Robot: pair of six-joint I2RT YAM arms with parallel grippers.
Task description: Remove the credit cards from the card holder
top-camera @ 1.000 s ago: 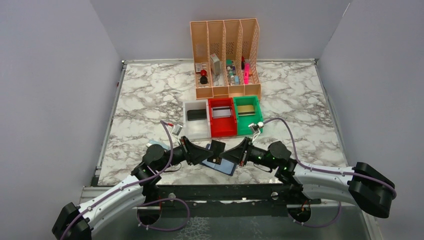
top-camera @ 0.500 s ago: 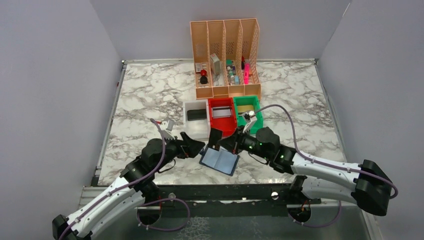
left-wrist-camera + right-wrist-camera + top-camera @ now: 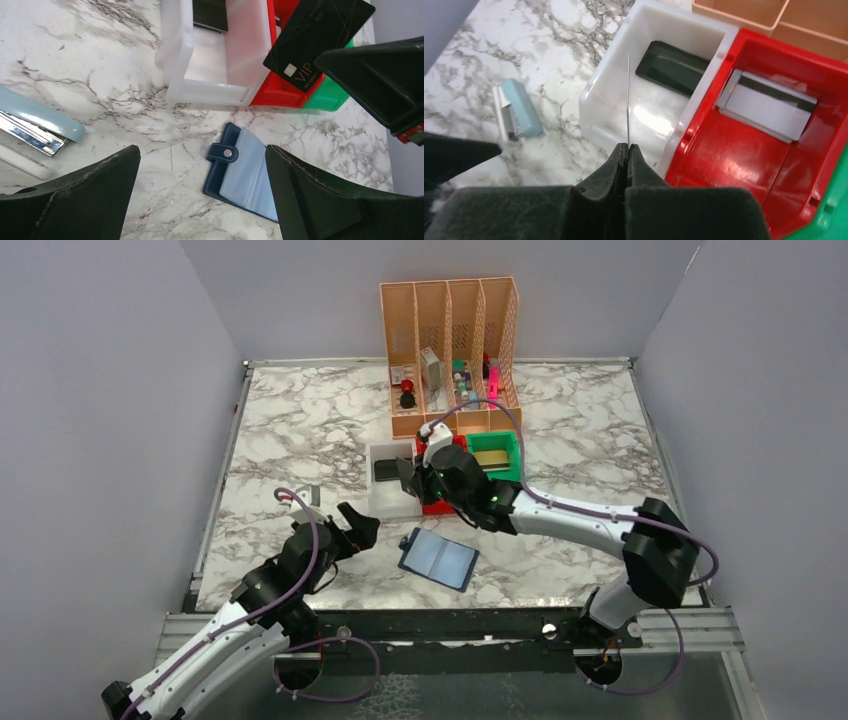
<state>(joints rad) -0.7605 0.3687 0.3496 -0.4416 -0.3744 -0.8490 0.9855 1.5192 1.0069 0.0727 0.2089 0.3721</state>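
Note:
The dark navy card holder (image 3: 438, 558) (image 3: 245, 172) lies open and flat on the marble, its greyish pockets up. My left gripper (image 3: 355, 525) (image 3: 202, 148) is open just left of it, holding nothing. My right gripper (image 3: 408, 480) (image 3: 628, 146) is shut on a black credit card (image 3: 315, 37), seen edge-on in the right wrist view (image 3: 628, 100), above the white bin (image 3: 594, 100). Another black card (image 3: 671, 67) lies in that bin. A silver-grey card (image 3: 769, 105) lies in the red bin (image 3: 724, 150), and a gold card (image 3: 490, 458) in the green bin (image 3: 503, 480).
A tall orange slotted rack (image 3: 450, 350) with small items stands behind the three bins. A light blue stapler (image 3: 35, 120) (image 3: 519, 112) lies on the marble left of the white bin, close to my left arm. Grey walls close in both sides.
My right gripper took the black card from my left gripper and carried it back over the white bin. My left gripper opened, released the card and drew back to the left.

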